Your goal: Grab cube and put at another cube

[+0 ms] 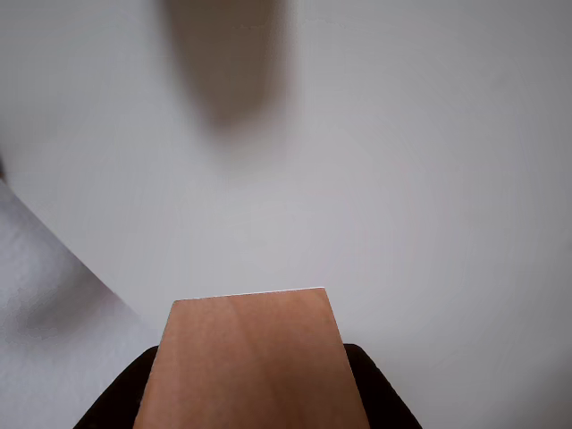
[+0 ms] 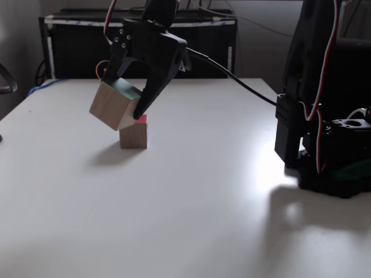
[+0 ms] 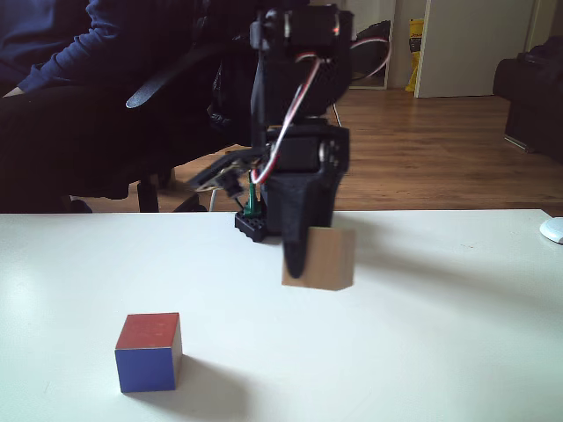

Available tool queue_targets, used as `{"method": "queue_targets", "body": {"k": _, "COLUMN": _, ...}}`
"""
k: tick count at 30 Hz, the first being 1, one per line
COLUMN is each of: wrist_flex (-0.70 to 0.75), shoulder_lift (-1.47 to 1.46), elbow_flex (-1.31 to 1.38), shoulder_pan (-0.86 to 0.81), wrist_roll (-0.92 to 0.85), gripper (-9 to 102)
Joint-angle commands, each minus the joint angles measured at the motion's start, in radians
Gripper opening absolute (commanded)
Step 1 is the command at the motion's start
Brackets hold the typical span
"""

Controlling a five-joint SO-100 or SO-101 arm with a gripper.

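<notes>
The gripper [image 2: 128, 110] has its jaws clamped on the cube [image 2: 113, 106], held tilted in the air above the tabletop [image 2: 191, 202], while another cube [image 3: 149, 352] rests on the tabletop, toward its near edge in a fixed view.

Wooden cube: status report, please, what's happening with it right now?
Gripper shut on wooden cube, tilted, off table. Red-topped cube sits apart. Nothing between them.

The cube [image 2: 114, 105], pale wood with a green face, hangs tilted above the counter [image 2: 191, 197]. Another cube [image 3: 149, 352], red on top and blue in front, sits flat, well apart.
</notes>
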State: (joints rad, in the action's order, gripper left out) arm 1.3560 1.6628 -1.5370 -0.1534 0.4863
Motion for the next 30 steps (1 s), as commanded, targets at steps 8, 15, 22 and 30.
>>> {"method": "queue_targets", "body": {"k": 8, "wrist_flex": -0.003, "shoulder_lift": -0.029, "elbow_flex": 0.077, "shoulder_pan": -0.15, "wrist_roll": -0.066, "gripper": 14}}
{"method": "queue_targets", "body": {"k": 15, "wrist_flex": 0.009, "shoulder_lift": -0.015, "elbow_flex": 0.077, "shoulder_pan": -0.272, "wrist_roll": -0.15, "gripper": 14}}
{"method": "queue_targets", "body": {"k": 22, "wrist_flex": 0.011, "shoulder_lift": 0.008, "elbow_flex": 0.049, "shoulder_pan": -0.376, "wrist_roll": -0.233, "gripper": 14}}
{"method": "queue_targets", "body": {"k": 30, "wrist_flex": -0.003, "shoulder_lift": -0.048, "elbow_flex": 0.061, "shoulder_pan": -0.465, "wrist_roll": -0.304, "gripper": 13}}
